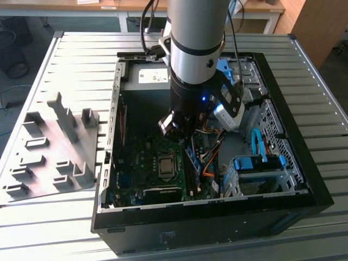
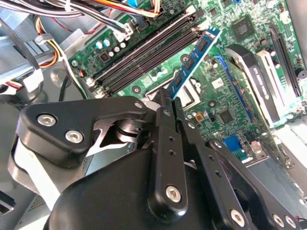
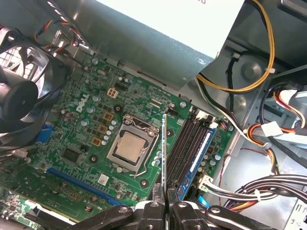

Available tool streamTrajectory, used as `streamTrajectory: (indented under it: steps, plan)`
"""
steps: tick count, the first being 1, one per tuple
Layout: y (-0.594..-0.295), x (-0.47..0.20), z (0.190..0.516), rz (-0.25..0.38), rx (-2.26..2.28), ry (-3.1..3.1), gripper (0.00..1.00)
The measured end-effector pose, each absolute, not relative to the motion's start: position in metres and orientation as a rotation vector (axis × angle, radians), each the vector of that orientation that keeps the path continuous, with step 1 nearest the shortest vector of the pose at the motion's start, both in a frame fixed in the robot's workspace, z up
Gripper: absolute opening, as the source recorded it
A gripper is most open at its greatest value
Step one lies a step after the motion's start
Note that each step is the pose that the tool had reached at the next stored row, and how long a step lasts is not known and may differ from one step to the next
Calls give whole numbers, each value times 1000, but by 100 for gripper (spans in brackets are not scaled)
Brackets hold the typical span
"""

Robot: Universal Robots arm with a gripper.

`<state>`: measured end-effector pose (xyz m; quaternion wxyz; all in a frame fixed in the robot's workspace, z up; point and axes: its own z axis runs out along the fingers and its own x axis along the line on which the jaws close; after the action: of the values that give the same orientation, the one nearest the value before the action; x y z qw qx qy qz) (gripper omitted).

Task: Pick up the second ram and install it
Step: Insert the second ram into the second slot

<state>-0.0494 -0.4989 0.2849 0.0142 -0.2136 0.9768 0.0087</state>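
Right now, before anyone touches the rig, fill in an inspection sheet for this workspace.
Surface: slatted metal table, carrying the open computer case.
Job's things: second ram held edge-on above the motherboard, beside the memory slots, not seated.
Clutter: grey fixture block on the table, at the exterior view's left.
Grippers: tool shut on the second ram.
Cables: wire bundles lie close to the memory slots.
Surroundings: wooden benches behind the table.

Robotics lab or workshop, I'd say — robot arm [image 1: 196,38] over an open PC case [image 1: 206,234] on a slatted metal table [image 1: 81,60], workbenches [image 1: 54,5] behind.
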Motion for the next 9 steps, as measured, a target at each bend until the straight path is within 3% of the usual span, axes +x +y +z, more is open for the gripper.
streamTrajectory:
  steps: [9]
  plan:
    - [-499,-49,285,27,-632,3048,14]
